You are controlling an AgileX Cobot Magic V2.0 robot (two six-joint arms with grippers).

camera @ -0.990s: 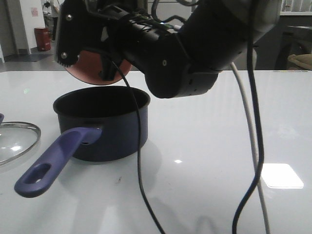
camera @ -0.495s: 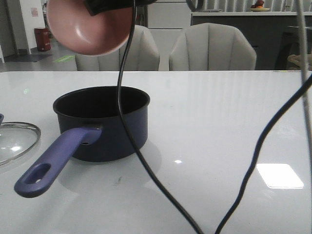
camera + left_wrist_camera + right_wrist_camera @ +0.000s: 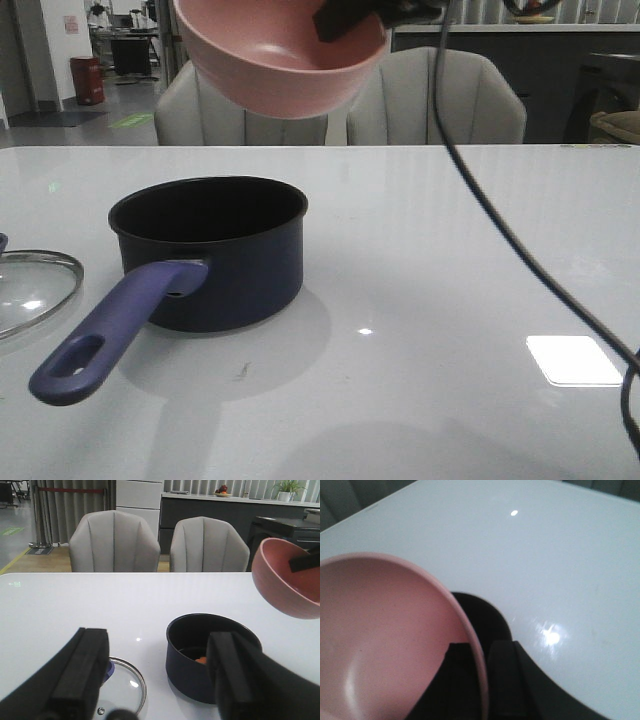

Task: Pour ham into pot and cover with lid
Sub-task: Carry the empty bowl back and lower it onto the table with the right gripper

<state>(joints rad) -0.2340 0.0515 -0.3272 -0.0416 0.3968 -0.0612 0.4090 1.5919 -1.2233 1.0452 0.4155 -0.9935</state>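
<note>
The dark navy pot (image 3: 215, 255) stands on the white table with its purple-blue handle (image 3: 110, 330) toward the front left. In the left wrist view the pot (image 3: 200, 672) holds orange-pink ham slices (image 3: 201, 660). The glass lid (image 3: 30, 290) lies flat left of the pot; it also shows in the left wrist view (image 3: 125, 685). My right gripper (image 3: 482, 665) is shut on the rim of the pink bowl (image 3: 285, 55), held high above and right of the pot; the bowl looks empty. My left gripper (image 3: 157, 672) is open and empty, above the lid and pot.
Two grey chairs (image 3: 435, 100) stand behind the table's far edge. A black cable (image 3: 520, 250) hangs from the right arm across the right half of the table (image 3: 450, 300).
The right arm has lifted out of the front view and carried the pink bowl up and to the right, turning it from tipped over the pot toward upright.
</note>
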